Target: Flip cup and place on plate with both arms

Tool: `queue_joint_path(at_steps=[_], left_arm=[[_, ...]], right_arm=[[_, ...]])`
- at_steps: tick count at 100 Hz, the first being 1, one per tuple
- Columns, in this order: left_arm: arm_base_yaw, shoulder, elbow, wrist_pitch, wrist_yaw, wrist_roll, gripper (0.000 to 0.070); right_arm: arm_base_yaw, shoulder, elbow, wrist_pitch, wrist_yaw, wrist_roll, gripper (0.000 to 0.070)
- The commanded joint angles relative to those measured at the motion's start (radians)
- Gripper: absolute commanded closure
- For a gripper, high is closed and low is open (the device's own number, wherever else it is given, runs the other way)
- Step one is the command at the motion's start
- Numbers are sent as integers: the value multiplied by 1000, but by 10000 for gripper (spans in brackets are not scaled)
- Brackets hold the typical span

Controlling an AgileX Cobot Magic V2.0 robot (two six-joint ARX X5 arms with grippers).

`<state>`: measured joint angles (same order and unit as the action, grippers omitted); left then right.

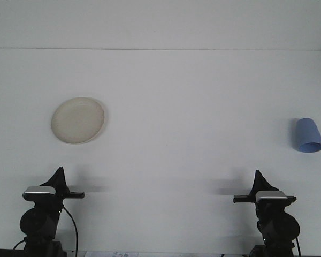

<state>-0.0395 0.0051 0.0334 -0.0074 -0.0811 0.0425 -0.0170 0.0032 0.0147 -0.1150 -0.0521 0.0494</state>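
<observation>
Left pincer and right pincer fingers shut, cup tipped, plate apart.

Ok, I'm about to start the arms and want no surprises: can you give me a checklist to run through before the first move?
1. Cup in view, far right: ok.
2. Cup on its side, wide rim toward the front edge, so needs flipping: ok.
3. Plate bare, nothing on it: ok.
4. Space between cup and plate free: ok.
5. Left hand and right hand back near the front edge, apart from both things: ok.
6. Hands open: no.
</observation>
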Motion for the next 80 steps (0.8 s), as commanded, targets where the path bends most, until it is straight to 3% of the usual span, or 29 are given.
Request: queue_joint_path(at_steps=[1,73,80], left_arm=[[0,-2,-19,11,-5,2,685],[0,-2,-19,11,-5,1,685],[0,-2,-19,11,-5,1,685]], right_arm=[[-1,-2,-2,10,0,10,693],[-1,-2,-2,14,0,11,693],[0,-2,-2,22,-8,39,693]])
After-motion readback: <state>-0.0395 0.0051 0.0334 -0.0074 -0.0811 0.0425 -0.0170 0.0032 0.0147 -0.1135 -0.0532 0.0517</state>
